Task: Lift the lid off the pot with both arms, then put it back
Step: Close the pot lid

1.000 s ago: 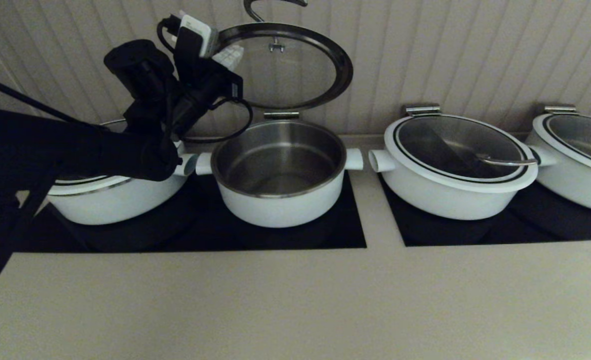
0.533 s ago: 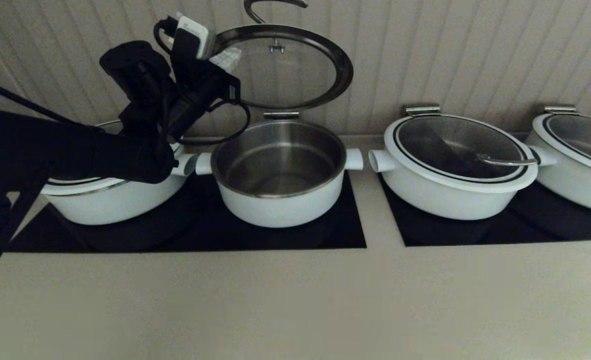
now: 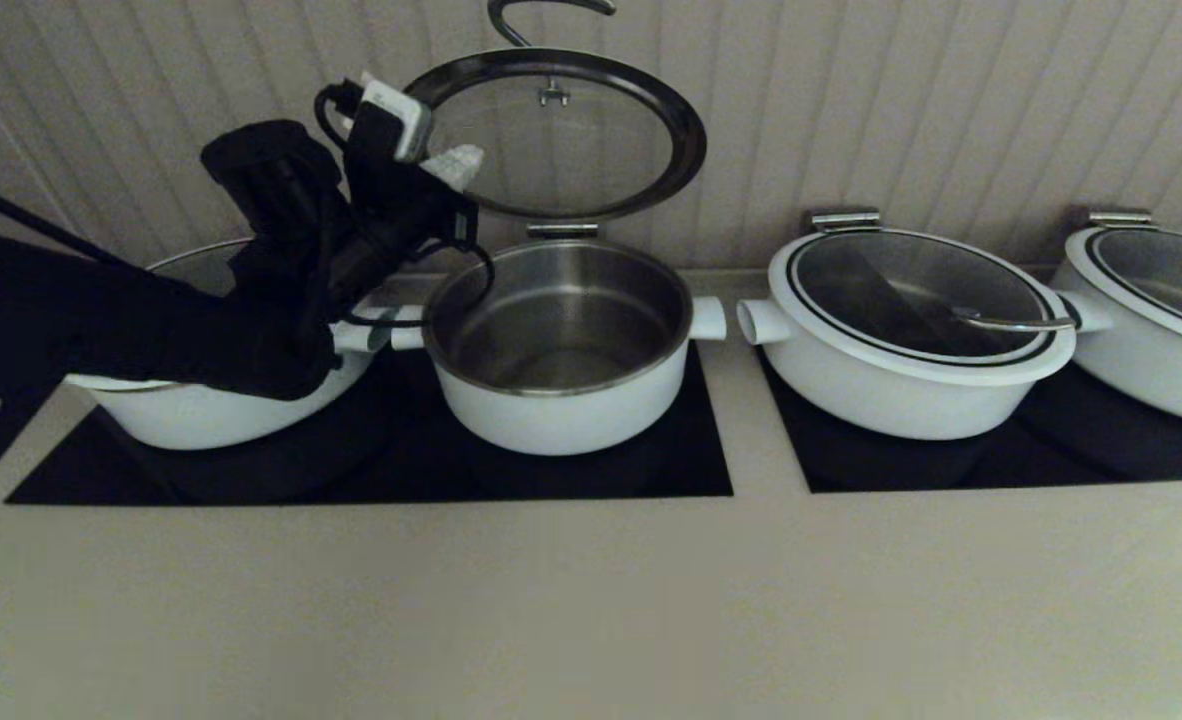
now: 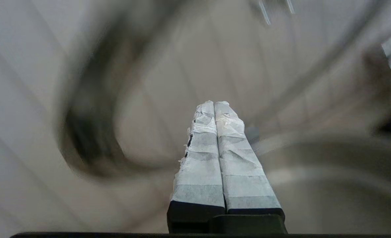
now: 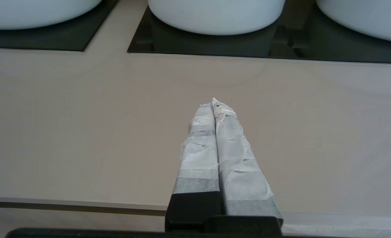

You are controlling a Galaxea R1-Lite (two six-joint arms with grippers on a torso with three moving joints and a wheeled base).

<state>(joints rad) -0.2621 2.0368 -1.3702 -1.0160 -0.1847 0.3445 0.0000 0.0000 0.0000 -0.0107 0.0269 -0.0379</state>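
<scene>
**Lid tilted up behind the open pot**

The lid (image 3: 561,135) stands tipped up against the far wall, above the far rim of the pot (image 3: 561,345), which sits open on the left black cooktop (image 3: 691,470). The left gripper (image 3: 456,165) hovers by the lid's left edge, jaws pressed together, holding nothing. The right gripper (image 5: 215,103), jaws also pressed together, hangs over the near beige counter (image 5: 66,115).
</scene>
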